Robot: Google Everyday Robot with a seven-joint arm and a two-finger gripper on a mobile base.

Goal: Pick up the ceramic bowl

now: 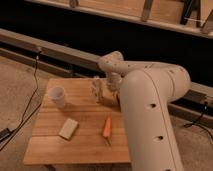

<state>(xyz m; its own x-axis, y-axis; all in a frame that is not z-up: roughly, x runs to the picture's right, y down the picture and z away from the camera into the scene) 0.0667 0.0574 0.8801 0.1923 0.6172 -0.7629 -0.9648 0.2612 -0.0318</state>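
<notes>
The ceramic bowl is hidden in the camera view, behind my wrist and the big white arm at the back right of the wooden table (75, 147). My gripper (114, 87) hangs down from the bent wrist over that back right spot, just right of a clear bottle (96, 89). The arm (150, 115) reaches in from the lower right and covers the table's right side.
A white cup (57, 95) stands at the back left. A pale yellow sponge (68, 128) lies front left and an orange carrot (106, 127) in the front middle. A cable (31, 97) hangs left of the table. A dark wall with a rail runs behind.
</notes>
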